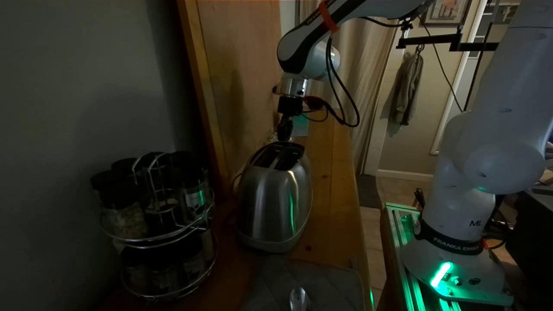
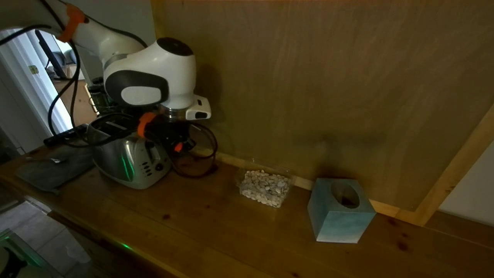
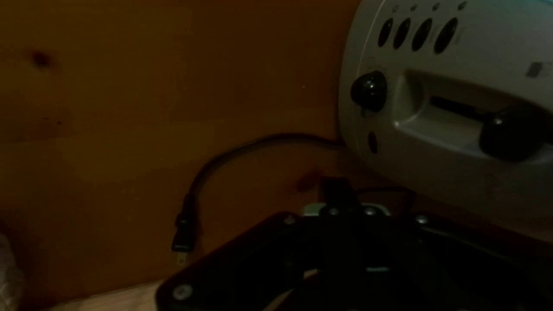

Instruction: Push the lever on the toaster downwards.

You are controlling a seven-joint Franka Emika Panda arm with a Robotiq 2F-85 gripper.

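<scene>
In an exterior view the arm (image 1: 492,129) rises from its base (image 1: 458,263) at the right, reaches over high above the wooden counter (image 1: 330,216) and bends at the wrist (image 1: 309,54), so that the gripper (image 1: 284,134) points straight down at the far end of the silver toaster (image 1: 276,205), which stands on the counter beside a wire rack of jars (image 1: 157,229). In an exterior view the forearm (image 2: 98,36) slants in from the upper left and the wrist turns down near a wooden panel (image 2: 328,77); the gripper, dark and partly lost among cables (image 2: 75,88), hangs beside the toaster's control face (image 2: 142,175). In the wrist view the gripper comes in from the bottom, its fingers (image 3: 338,190) drawn together, apart from the lever (image 3: 512,136), which sits in the upper part of its slot (image 3: 456,108). A black cord (image 3: 263,140) curves over the counter.
</scene>
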